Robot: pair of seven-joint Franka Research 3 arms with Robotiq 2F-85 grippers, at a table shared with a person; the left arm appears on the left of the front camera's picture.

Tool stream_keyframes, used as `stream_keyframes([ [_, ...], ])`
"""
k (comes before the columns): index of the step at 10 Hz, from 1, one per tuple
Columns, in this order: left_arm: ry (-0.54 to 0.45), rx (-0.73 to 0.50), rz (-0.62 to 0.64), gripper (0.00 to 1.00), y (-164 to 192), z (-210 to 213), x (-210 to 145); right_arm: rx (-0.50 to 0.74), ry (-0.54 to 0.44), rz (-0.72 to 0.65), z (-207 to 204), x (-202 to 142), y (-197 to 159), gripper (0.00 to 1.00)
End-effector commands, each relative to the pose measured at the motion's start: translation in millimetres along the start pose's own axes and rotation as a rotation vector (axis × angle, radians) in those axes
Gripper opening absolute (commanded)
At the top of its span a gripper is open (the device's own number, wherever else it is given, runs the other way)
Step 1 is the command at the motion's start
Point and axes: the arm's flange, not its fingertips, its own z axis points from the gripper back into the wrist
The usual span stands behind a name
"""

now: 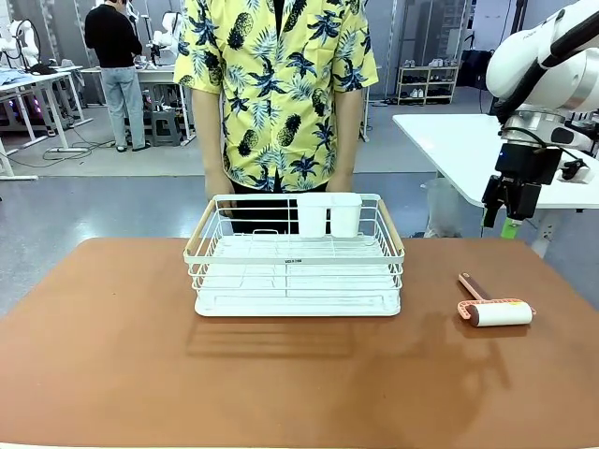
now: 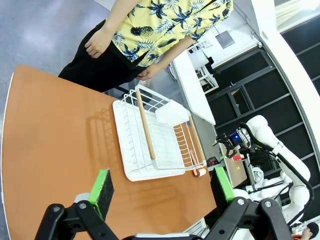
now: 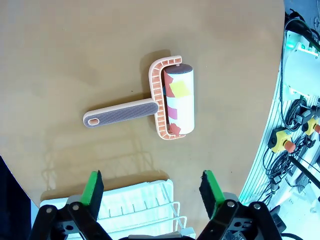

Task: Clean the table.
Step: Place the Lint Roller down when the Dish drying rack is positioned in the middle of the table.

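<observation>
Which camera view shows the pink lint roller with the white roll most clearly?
The right wrist view: it looks straight down on the pink lint roller with the white roll, showing handle, frame and roll. In the front view it lies small, right of the white wire dish rack. In the left wrist view it is tiny.

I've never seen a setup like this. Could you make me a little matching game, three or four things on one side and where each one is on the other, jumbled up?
Things:
1. dish rack
2. lint roller
3. right gripper
4. person's hands

Places:
A. in the air above the table's far right corner
B. lying flat on the table, to the right of the rack
C. just behind the rack's far rim
D. standing at the middle of the table's far edge

Pairs: 1-D, 2-B, 3-A, 4-C
</observation>
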Motion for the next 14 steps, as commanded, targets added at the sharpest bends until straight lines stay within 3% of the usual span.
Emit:
stream_keyframes([
  [1,-0.006,-0.007,-0.001,1.0,-0.3,1.5,0.6,-0.002,-0.001,0.001,1.9,-1.8,1.1,1.0],
  [14,-0.006,-0.007,-0.001,1.0,-0.3,1.5,0.6,-0.002,-0.001,0.001,1.9,-1.8,1.1,1.0],
])
